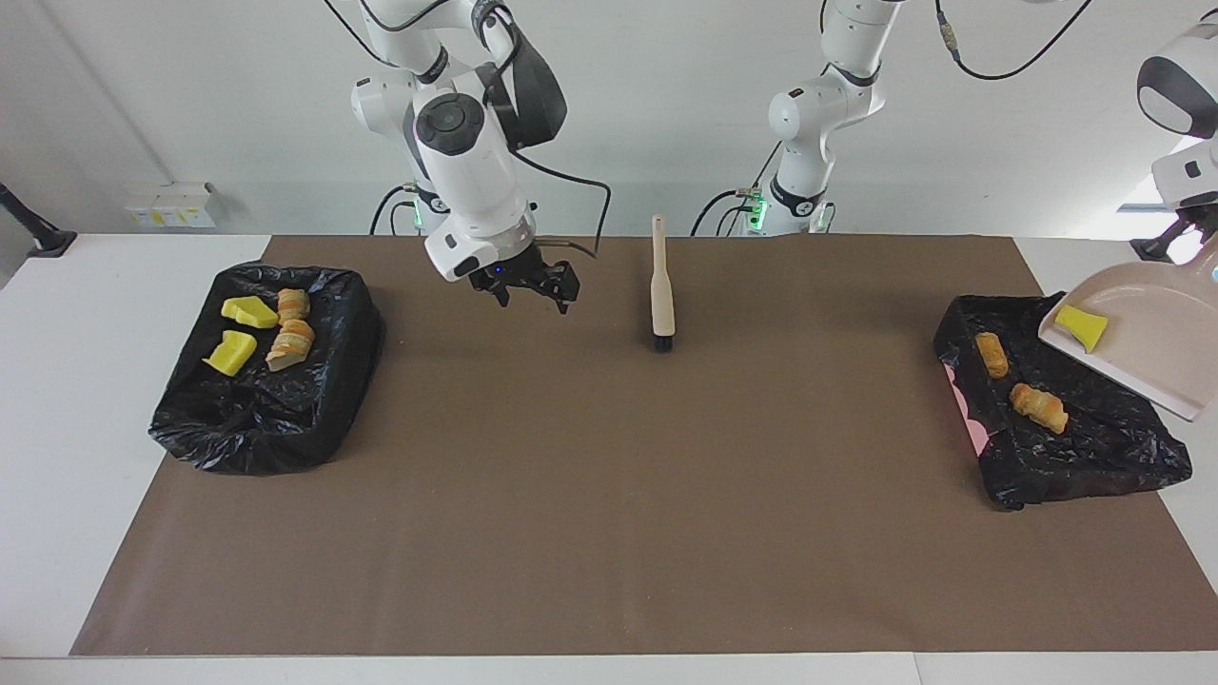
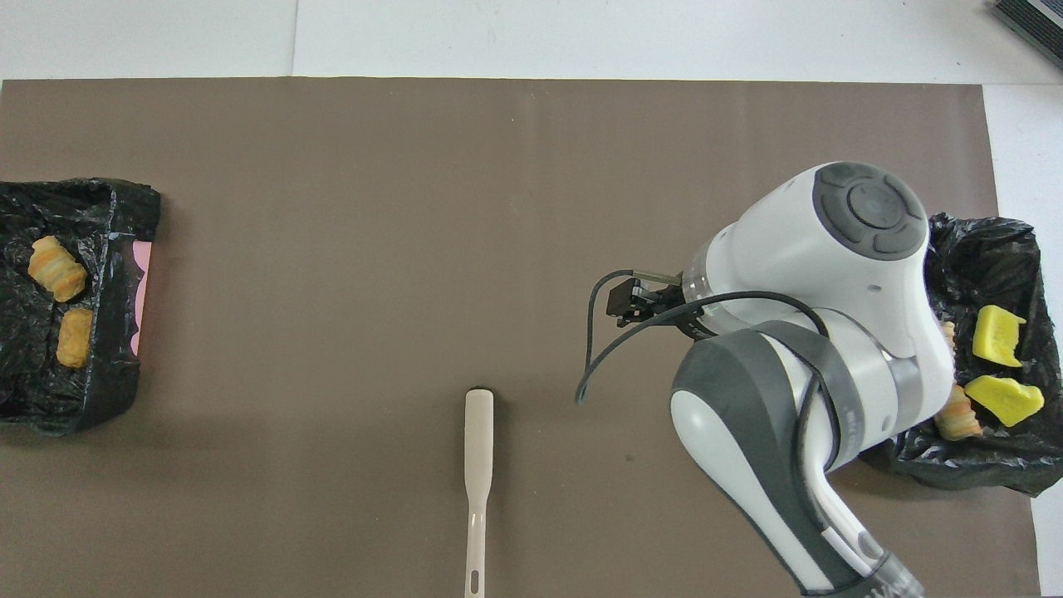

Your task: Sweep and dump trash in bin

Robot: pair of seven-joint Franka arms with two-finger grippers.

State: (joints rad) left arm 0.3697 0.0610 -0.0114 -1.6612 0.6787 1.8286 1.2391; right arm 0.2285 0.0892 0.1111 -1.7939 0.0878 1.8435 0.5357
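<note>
Tilting a beige plastic dustpan (image 1: 1156, 347) over the black-bagged bin (image 1: 1075, 447) at the left arm's end of the counter (image 1: 609, 495), left pincer (image 1: 1201, 221) clamped narrow on its handle. One yellow sponge chunk (image 1: 1083, 326) clinging in the pan; two tan bread lumps (image 1: 1039, 406) lying in the bin. Right pincer (image 1: 533, 283) hanging wide, empty, moving. Risking the chunk bouncing off the rim onto the brown mat if tipped fast.

yellow sponge chunks (image 1: 249, 312): 3 | bread-like lumps (image 1: 1039, 407): 4 | bins (image 1: 269, 419): 2 | brush (image 1: 661, 285): 1 | dustpan (image 1: 1151, 342): 1
</note>
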